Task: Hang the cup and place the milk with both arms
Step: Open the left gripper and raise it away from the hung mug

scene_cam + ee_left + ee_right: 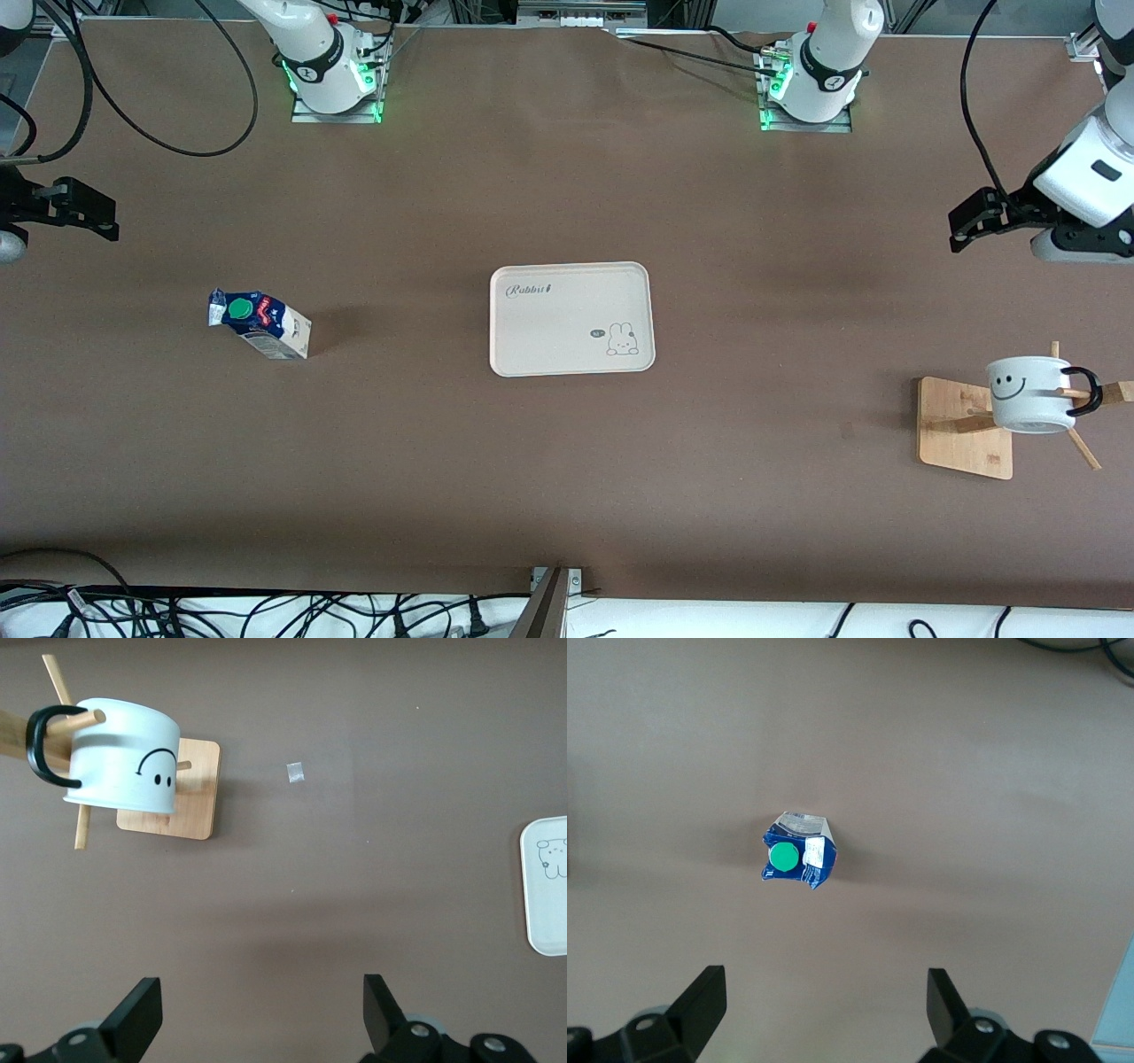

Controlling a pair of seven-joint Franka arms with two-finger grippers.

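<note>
The white cup (1028, 394) with the smiley face hangs by its black handle on a peg of a wooden rack (961, 430) at the left arm's end of the table. It also shows in the left wrist view (124, 757). The milk carton (261, 323), blue top with green cap, stands on the table toward the right arm's end, and shows in the right wrist view (799, 855). My left gripper (966, 229) is open and empty over bare table (261, 1014). My right gripper (102, 217) is open and empty over bare table (824, 1010).
A cream tray (571, 319) with a rabbit drawing lies empty in the middle of the table; its edge shows in the left wrist view (549, 895). A small scrap of tape (296, 773) lies beside the rack base. Cables run along the table's edges.
</note>
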